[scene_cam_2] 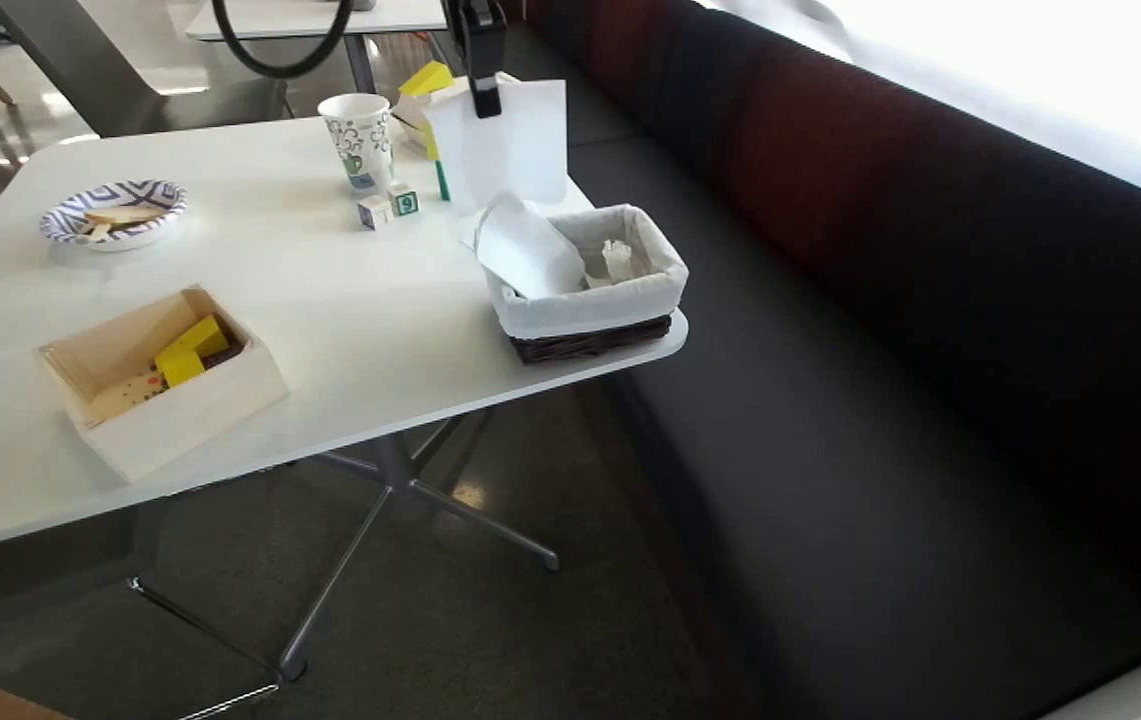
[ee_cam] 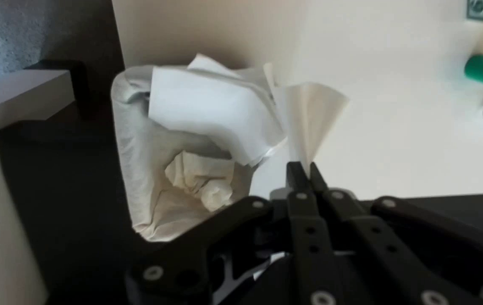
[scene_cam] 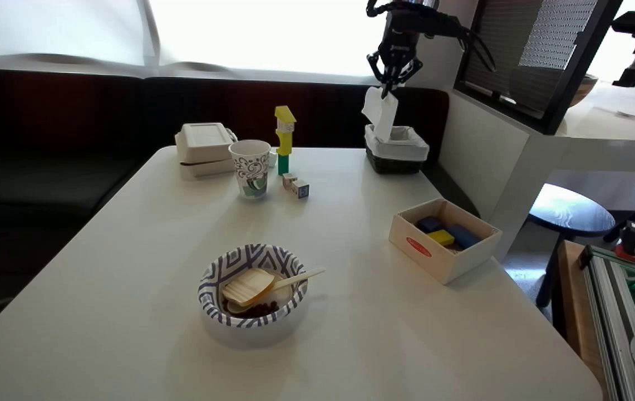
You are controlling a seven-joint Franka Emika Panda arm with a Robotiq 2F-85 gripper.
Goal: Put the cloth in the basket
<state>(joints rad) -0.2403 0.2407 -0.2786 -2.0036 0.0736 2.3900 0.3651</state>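
Observation:
My gripper [scene_cam: 387, 92] is shut on a thin white cloth [scene_cam: 382, 117], which hangs limp from the fingertips. In an exterior view the gripper [scene_cam_2: 486, 104] holds the cloth [scene_cam_2: 525, 150] above and beside the basket [scene_cam_2: 590, 318]. The basket [scene_cam: 398, 151] is dark and woven with a pale liner, at the table's corner. In the wrist view the fingertips [ee_cam: 304, 173] pinch the cloth [ee_cam: 311, 112] just beside the basket's rim [ee_cam: 123, 165]. A white sheet [ee_cam: 213, 101] lies over the basket's edge; I cannot tell whether it joins the held cloth. A crumpled pale piece [ee_cam: 203, 176] lies inside.
A pale wooden box with coloured pieces [scene_cam: 414, 253] and a striped bowl [scene_cam: 220, 273] stand on the table. A paper cup [scene_cam: 251, 170], a white lidded container [scene_cam: 204, 142], a block tower [scene_cam: 284, 136] and small letter blocks [scene_cam: 300, 189] stand further back. A dark bench [scene_cam_2: 830, 420] borders the table.

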